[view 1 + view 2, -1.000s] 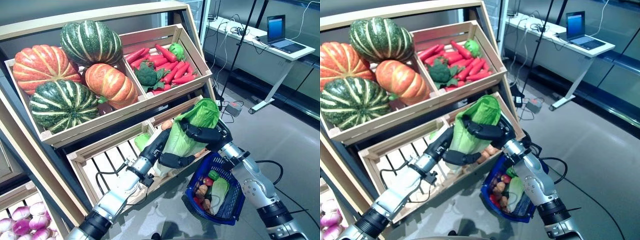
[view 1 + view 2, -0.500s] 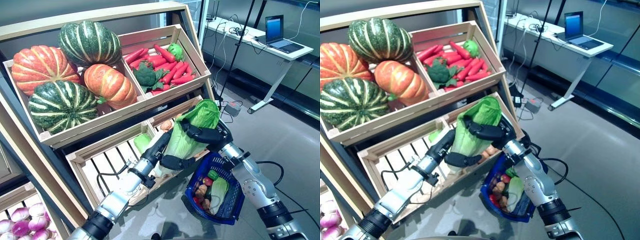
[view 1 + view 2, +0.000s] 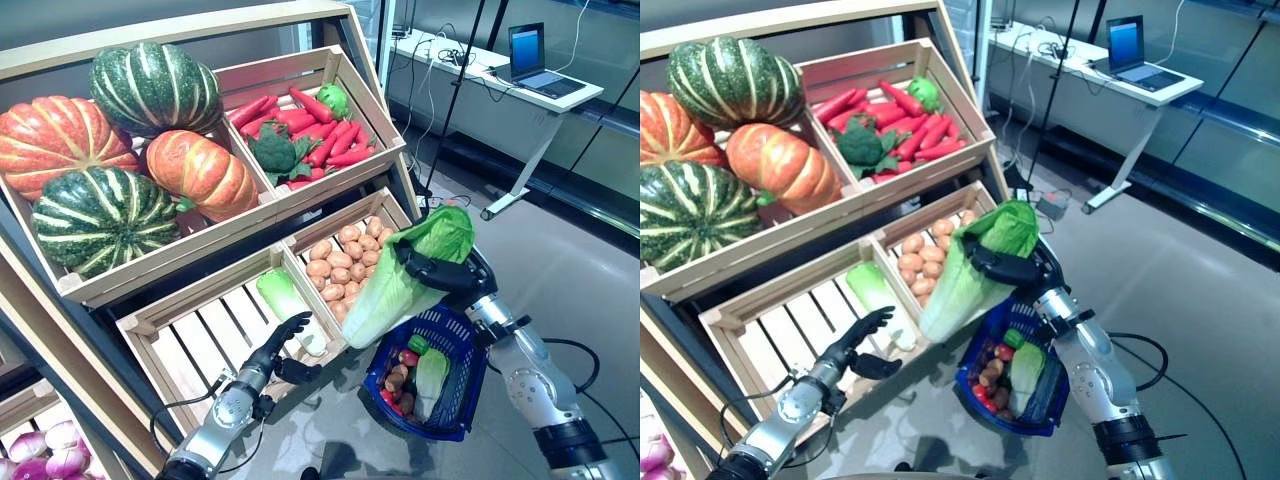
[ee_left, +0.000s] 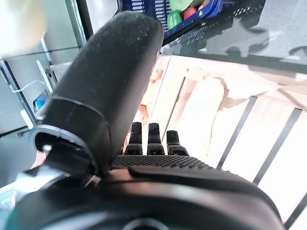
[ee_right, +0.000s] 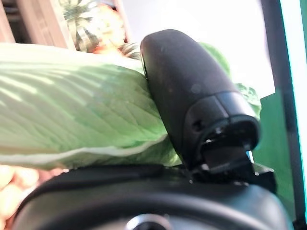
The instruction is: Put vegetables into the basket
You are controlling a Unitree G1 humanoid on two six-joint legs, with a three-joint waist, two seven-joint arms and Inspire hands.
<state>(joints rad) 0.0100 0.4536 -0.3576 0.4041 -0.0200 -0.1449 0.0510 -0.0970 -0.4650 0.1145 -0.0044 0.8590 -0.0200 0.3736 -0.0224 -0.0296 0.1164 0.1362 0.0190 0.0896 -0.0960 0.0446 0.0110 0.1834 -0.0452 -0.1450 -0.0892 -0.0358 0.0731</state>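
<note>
Right arm: enters from the lower right, forearm raised up and leftward. Right hand: fingers and thumb curled shut round a held item, thumb pressed on top. Left arm: enters from the lower left, angled upward. Left hand: held free, fingers relaxed and spread, grasping nothing.

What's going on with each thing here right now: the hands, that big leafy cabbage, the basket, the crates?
Right hand: shut on the napa cabbage.
Napa cabbage: held tilted above the basket, not yet inside.
Left hand: open, holding nothing, by the lower crate.
Blue basket: on the floor below the crates, partly filled with vegetables.
Lower left crate: holds one cabbage.
Potato crate: well filled.
Laptop: open.
</note>
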